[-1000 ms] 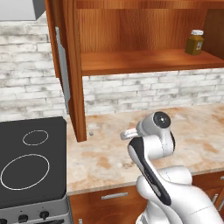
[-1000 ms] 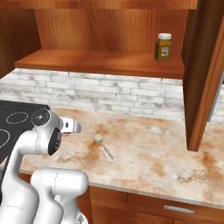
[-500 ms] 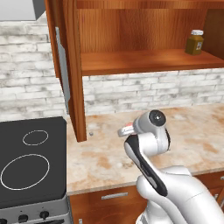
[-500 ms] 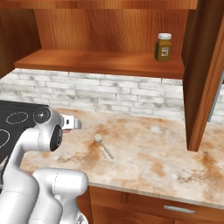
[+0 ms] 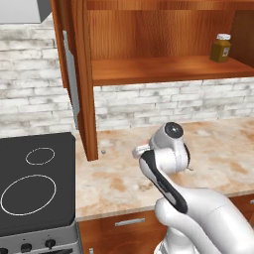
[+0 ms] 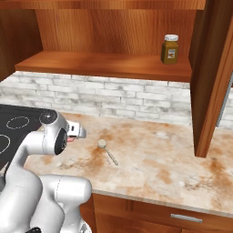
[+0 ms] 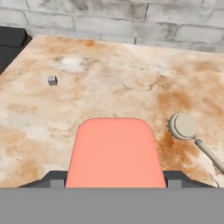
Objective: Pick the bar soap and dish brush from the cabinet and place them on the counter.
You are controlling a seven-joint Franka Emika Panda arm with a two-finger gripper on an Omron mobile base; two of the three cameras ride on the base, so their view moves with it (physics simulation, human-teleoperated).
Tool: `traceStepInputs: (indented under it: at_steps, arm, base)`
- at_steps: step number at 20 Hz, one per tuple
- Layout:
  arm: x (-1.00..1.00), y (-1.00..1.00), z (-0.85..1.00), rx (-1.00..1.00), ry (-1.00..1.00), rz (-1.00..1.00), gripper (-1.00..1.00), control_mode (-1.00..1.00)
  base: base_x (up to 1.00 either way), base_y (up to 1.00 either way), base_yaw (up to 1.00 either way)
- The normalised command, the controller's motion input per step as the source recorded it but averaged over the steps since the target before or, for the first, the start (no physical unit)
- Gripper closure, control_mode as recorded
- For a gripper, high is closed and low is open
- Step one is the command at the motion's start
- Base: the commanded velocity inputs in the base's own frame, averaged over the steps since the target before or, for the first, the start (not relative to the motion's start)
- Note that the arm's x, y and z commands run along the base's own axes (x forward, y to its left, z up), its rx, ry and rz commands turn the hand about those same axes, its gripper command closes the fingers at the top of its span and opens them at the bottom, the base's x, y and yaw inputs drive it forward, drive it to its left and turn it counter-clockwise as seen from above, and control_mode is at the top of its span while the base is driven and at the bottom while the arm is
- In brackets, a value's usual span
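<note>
In the hand view the pink bar soap [image 7: 115, 153] sits between my gripper's [image 7: 113, 180] two dark fingertips [image 7: 50, 179], which are shut on it just above the beige, rust-blotched counter [image 7: 109, 78]. The dish brush [image 7: 188, 127] lies flat on the counter to the right of the soap, round pale head toward the wall; the right base view shows the dish brush [image 6: 108, 151] too, beside my gripper [image 6: 76, 132]. The cabinet [image 5: 163, 69] stands open above, its wooden shelf [image 6: 104, 63] bare apart from a jar.
An amber jar [image 5: 221, 47] with a white lid stands at the right end of the shelf, also the jar [image 6: 170, 49]. The black stovetop [image 5: 34, 183] borders the counter on the left. The open cabinet doors [image 6: 214, 77] hang over the counter. A small grey cube [image 7: 52, 80] lies on the counter.
My wrist has shifted slightly left over the counter, with the soap still between the fingers. The brush and jar have not moved.
</note>
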Motion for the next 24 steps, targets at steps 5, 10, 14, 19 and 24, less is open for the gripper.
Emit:
traceStepInputs:
  at_steps: [5, 10, 14, 19, 24]
  arm:
    - [-0.01, -0.01, -0.39, -0.02, 0.1, -0.02, 1.0, -1.0]
    - [0.08, -0.11, -0.45, 0.0, 0.06, 0.0, 1.0, -1.0]
    - [0.22, -0.14, -0.43, 0.0, 0.11, 0.0, 1.0, -1.0]
    - [0.17, -0.1, -0.49, 0.0, 0.01, 0.0, 1.0, -1.0]
    - [0.08, -0.08, -0.43, 0.0, -0.04, 0.0, 1.0, -1.0]
  base:
    - [0.0, 0.0, 0.0]
    - [0.0, 0.0, 0.0]
    - [0.0, 0.0, 0.0]
    - [0.0, 0.0, 0.0]
    - [0.0, 0.0, 0.0]
